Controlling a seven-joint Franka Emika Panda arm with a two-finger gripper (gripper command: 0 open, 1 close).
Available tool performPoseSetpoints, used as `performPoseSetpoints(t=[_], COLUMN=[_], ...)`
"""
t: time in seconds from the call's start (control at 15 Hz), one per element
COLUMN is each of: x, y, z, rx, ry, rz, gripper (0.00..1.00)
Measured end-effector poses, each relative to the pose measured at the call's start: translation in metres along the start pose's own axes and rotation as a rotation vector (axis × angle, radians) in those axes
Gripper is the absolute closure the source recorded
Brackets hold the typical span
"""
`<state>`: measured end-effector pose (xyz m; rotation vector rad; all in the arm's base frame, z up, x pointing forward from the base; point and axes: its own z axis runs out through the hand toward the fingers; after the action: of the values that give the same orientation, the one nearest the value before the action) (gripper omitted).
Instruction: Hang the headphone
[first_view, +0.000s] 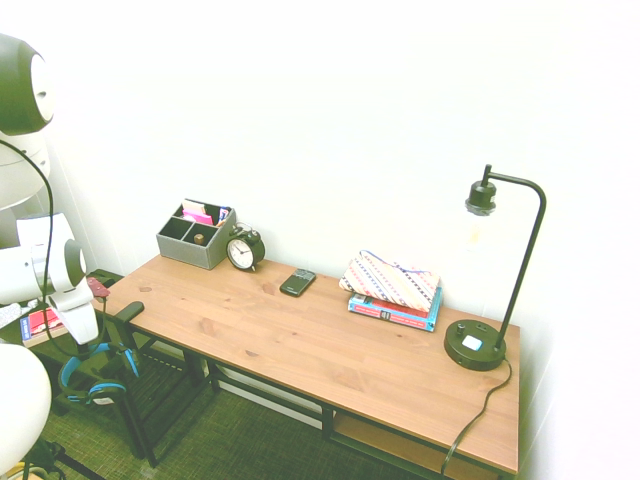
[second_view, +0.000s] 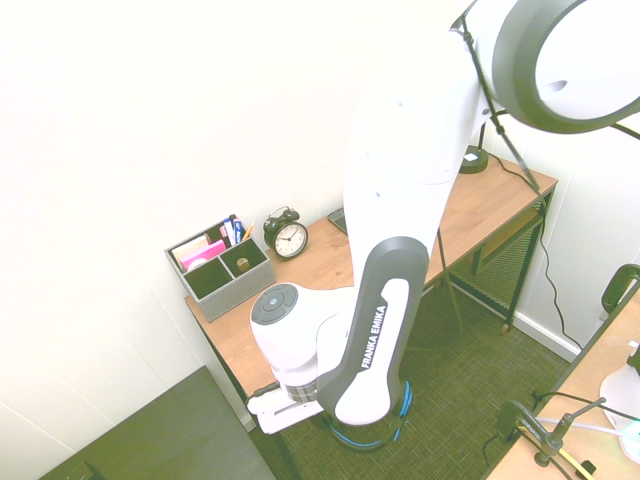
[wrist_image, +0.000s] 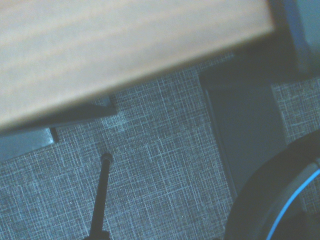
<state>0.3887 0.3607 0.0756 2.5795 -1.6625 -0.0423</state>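
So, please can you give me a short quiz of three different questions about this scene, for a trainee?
1. True or false: the headphone lies on top of the desk.
2. What stands directly beside the grey organiser on the desk?
A. alarm clock
B. lamp
C. phone
3. Fill in: the striped pouch rests on a stack of ____.

Key
1. False. It hangs below the gripper, off the desk's end, above the floor.
2. A, the alarm clock.
3. Books.
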Motion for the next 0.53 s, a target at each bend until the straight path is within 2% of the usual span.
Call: performPoseSetpoints(t=[0.07,0.53], x=[0.002,0.003], y=[-0.004,-0.025], z=[0.004,0.011], rx=[-0.008,-0.063], ry=[0.003,-0.004], rz=[-0.006,-0.017], gripper=[0.0,0.0])
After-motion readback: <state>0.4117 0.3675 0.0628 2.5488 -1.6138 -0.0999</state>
